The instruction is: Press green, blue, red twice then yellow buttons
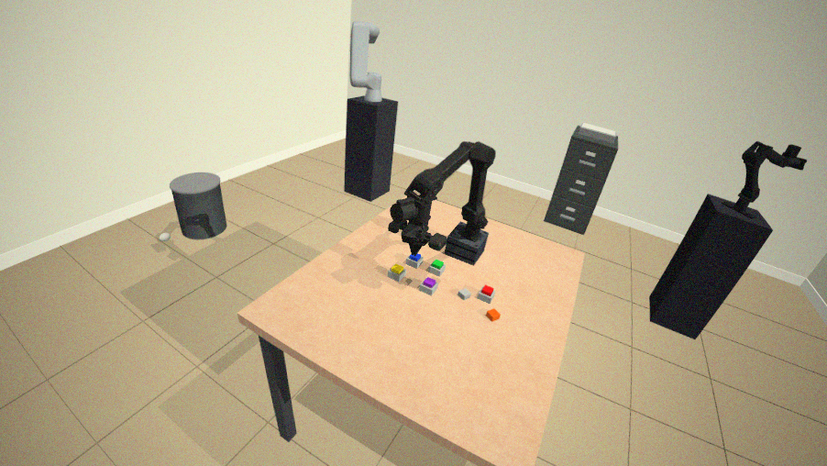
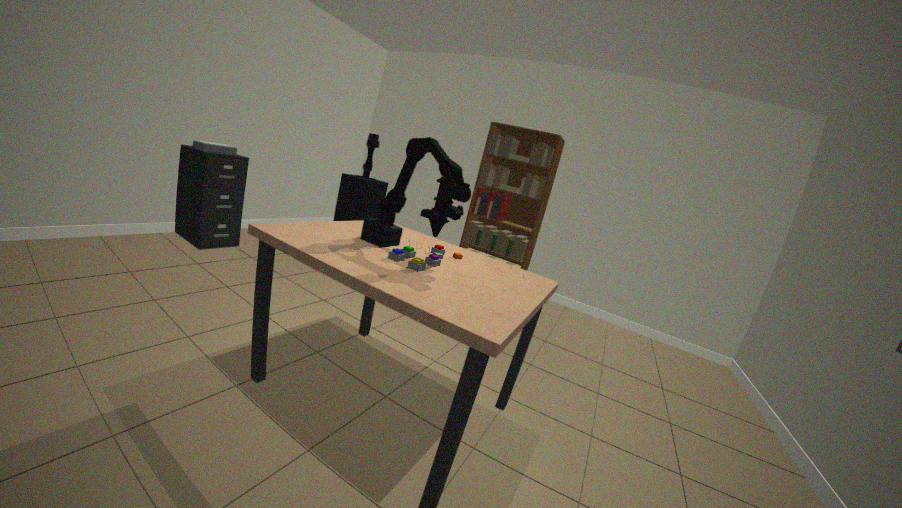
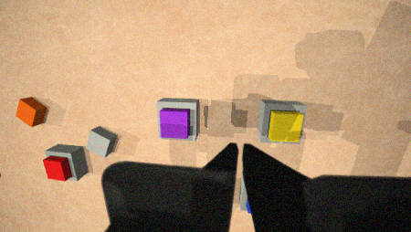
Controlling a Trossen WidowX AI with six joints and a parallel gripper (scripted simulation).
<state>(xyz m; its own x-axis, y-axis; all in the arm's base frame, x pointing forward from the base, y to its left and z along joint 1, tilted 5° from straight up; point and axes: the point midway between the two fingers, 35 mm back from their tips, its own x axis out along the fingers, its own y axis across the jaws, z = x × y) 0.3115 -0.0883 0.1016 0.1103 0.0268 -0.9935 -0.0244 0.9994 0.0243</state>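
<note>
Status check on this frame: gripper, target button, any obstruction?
Gripper shut, holding nothing, above the table between the purple and yellow buttons. Yellow button just ahead, unpressed. Nothing between them; grey block and orange block well aside.

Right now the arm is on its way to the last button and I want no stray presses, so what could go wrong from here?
1. The shut hand hangs over the gap between the purple and yellow buttons; dropping here would meet bare table.
2. The yellow button lies ahead and to one side of the fingertips in the wrist view, with the purple button close beside it; a drift sideways could hit purple.
3. The gray block and orange block lie off to the side, a lesser risk.
</note>
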